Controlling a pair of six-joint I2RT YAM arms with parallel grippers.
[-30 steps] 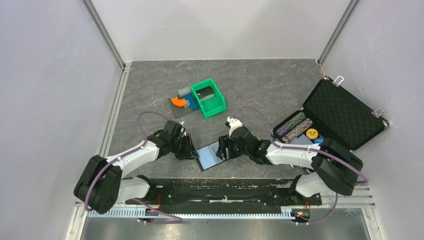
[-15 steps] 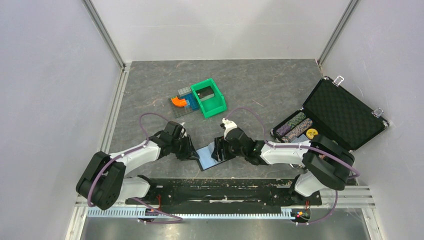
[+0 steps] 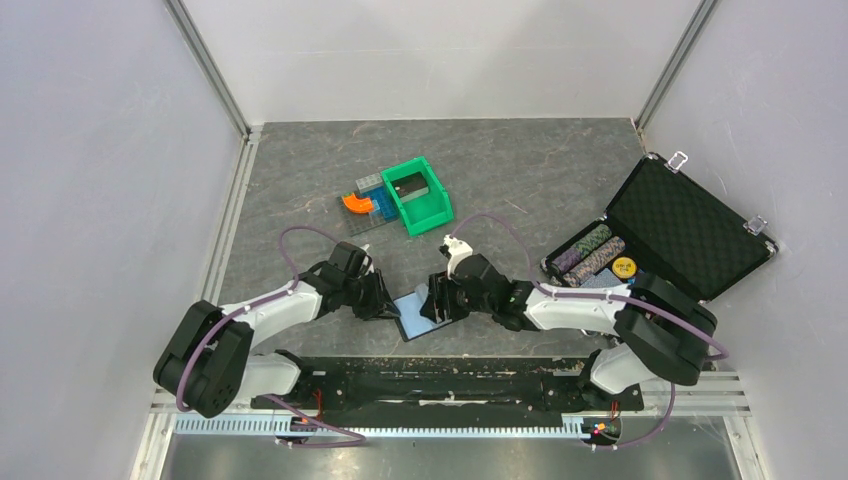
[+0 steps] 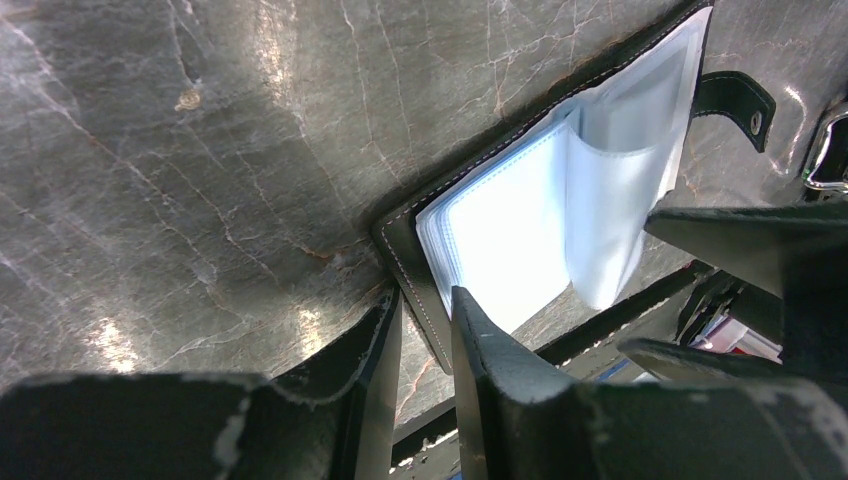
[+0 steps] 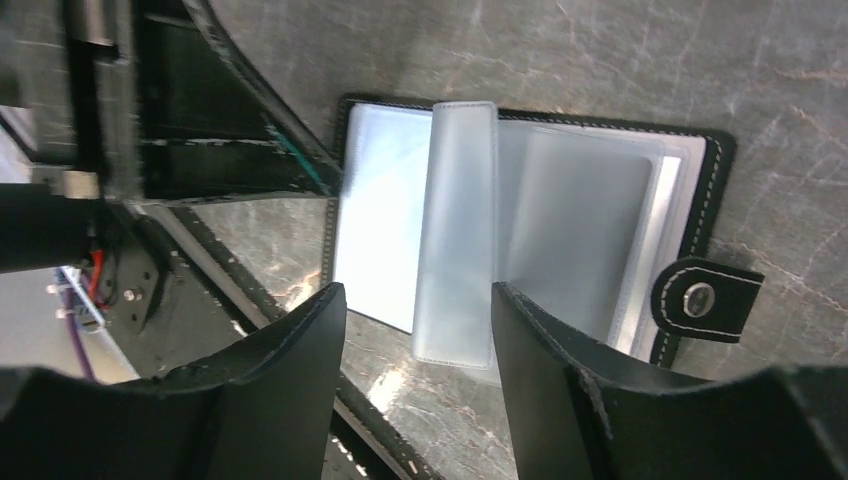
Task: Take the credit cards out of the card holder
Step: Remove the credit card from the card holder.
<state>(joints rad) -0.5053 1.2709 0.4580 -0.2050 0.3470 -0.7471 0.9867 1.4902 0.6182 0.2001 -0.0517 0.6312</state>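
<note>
The card holder (image 3: 414, 314) lies open on the table between the two arms, its clear sleeves (image 5: 590, 200) facing up. My left gripper (image 3: 385, 302) is at its left edge. In the left wrist view the holder's black stitched edge (image 4: 405, 250) runs between the narrow jaws of that gripper (image 4: 425, 300), one finger on the sleeves (image 4: 500, 230). My right gripper (image 5: 415, 290) stands open over the holder's near side. One loose sleeve page (image 5: 455, 230) stands up between its fingers, touching the right one. The credit cards are hidden; the sleeves look pale and glossy.
A green bin (image 3: 418, 195) with an orange piece (image 3: 354, 203) beside it sits behind the holder. An open black foam-lined case (image 3: 690, 225) with poker chips (image 3: 590, 252) is at the right. The arms' black base rail (image 3: 440, 385) runs just in front of the holder.
The right gripper has shifted left over the holder and its jaws have narrowed. The left gripper's jaws have closed a little onto the holder's edge.
</note>
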